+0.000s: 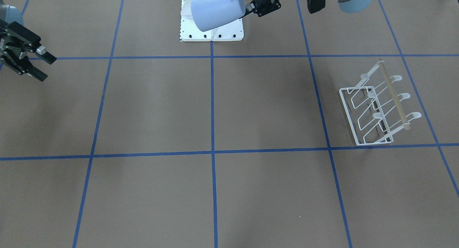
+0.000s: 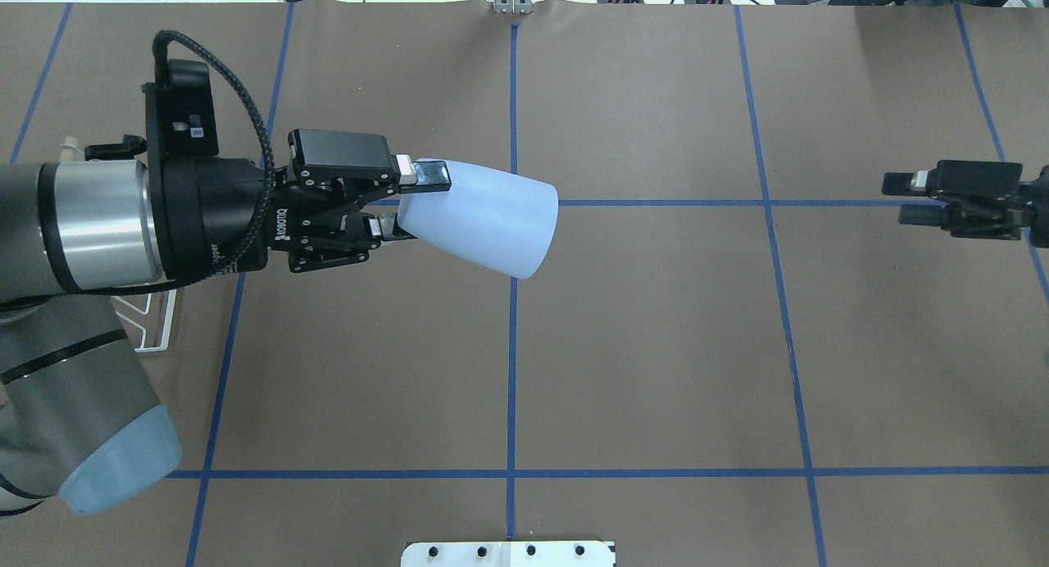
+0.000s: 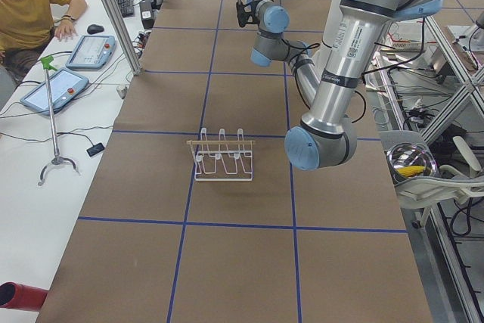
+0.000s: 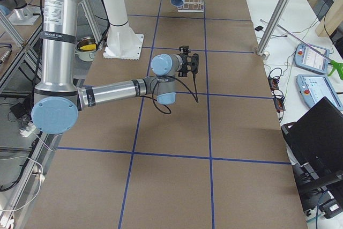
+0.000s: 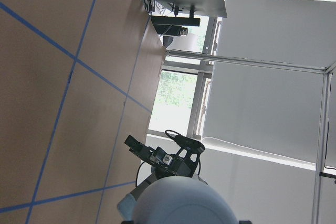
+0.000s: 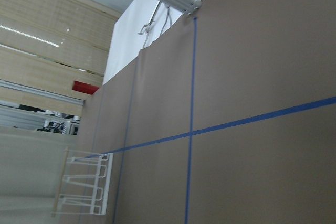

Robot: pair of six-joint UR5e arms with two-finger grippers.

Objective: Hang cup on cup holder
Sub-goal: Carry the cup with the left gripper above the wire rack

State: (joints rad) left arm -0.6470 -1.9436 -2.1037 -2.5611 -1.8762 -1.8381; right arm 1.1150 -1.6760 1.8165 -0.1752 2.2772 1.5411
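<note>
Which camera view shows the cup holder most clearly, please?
The front-facing view: the cup holder stands whole and unobstructed. The left side and right wrist views show it small; overhead, the left arm hides most.

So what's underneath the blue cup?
Nothing but brown table and blue tape lines. The left gripper holds the cup up in the air by its narrow end. From above, the cup hides the patch straight below it.
</note>
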